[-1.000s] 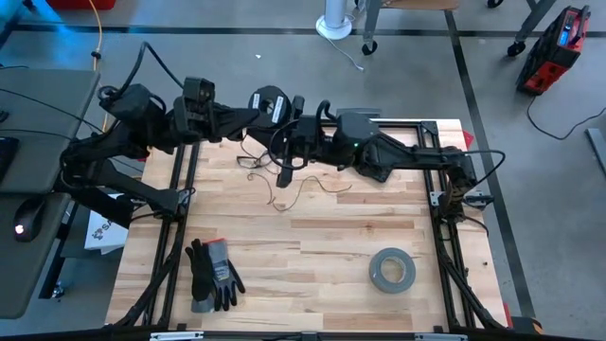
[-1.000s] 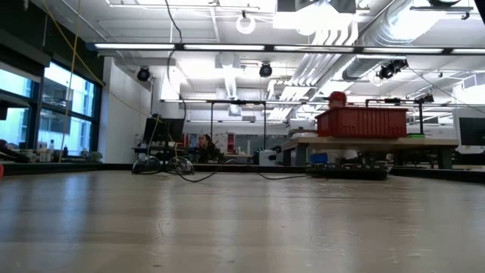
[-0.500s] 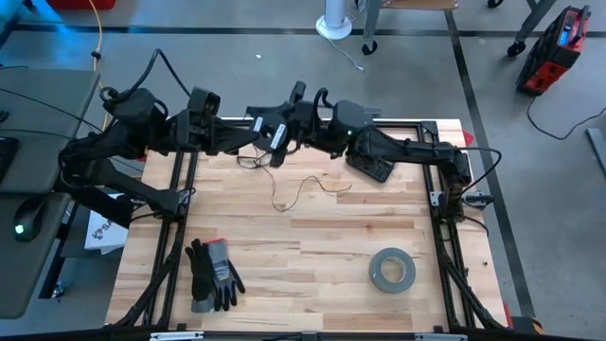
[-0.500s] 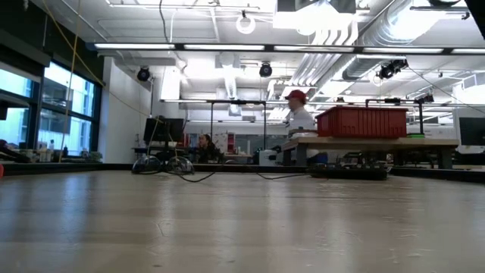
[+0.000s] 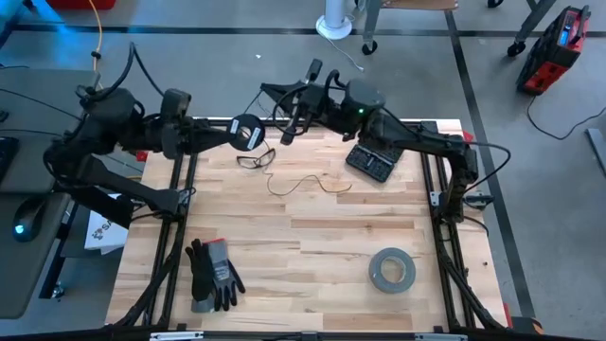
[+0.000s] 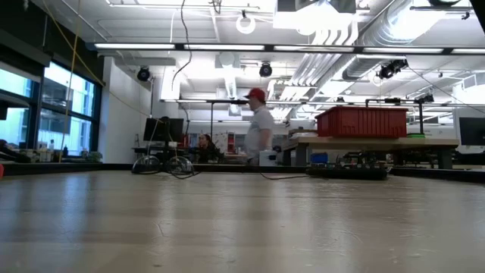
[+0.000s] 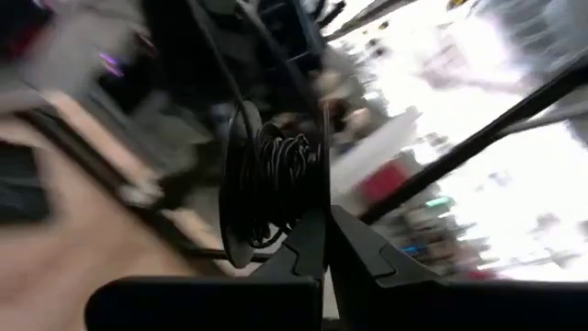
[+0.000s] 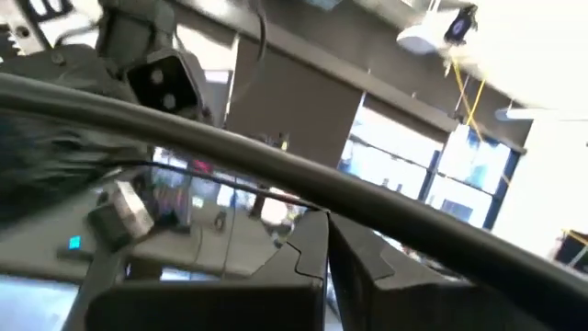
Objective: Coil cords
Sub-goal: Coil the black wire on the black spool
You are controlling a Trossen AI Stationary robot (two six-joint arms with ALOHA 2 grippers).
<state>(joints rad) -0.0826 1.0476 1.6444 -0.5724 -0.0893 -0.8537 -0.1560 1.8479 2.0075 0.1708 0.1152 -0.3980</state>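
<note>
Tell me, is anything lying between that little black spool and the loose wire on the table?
Only a pair of glasses, just below the spool that the left end effector holds shut. The wire trails past them toward the table's middle. The right end effector is shut, beside the spool at the far edge.

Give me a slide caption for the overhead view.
Left gripper holds the spool while the right gripper pulls cord.

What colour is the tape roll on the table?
Grey; the tape roll shows best in the high view.
</note>
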